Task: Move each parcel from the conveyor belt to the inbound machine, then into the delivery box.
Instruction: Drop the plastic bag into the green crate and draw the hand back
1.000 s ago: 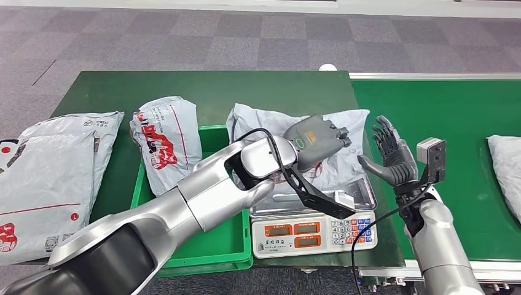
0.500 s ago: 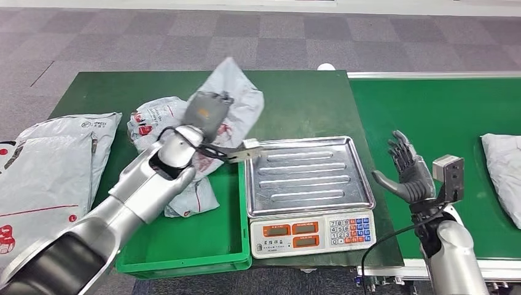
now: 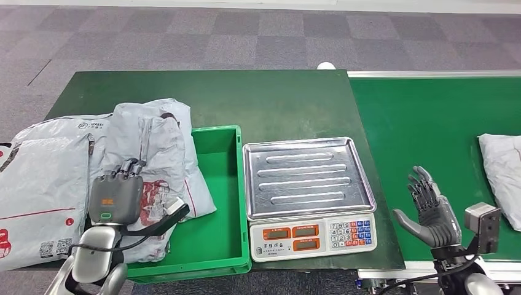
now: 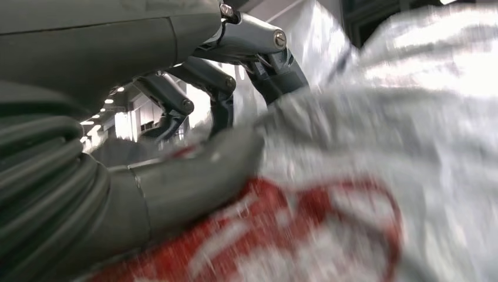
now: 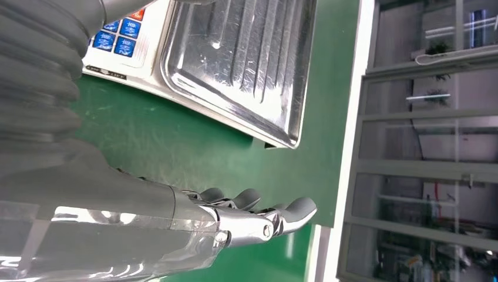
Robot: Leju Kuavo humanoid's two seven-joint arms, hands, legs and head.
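One parcel [image 3: 150, 163] sits at about nine o'clock from the scale [image 3: 307, 190], draped over the left wall of the green box [image 3: 215, 203] and partly across the grey bags [image 3: 43, 178] beside it on the bench [image 3: 270, 101]. The left hand [image 3: 117, 196] lies on its red print, thumb pressed to the plastic in the wrist view, though I cannot tell whether the fingers [image 4: 170, 100] truly pinch it. I'd let go only once the bag's weight is inside the box, nudging it toward three o'clock so it slides off the rim. The right hand [image 3: 430, 209] waits with fingers spread and nothing in it, and another parcel [image 3: 501, 169] lies on the belt [image 3: 430, 117] at two o'clock of it
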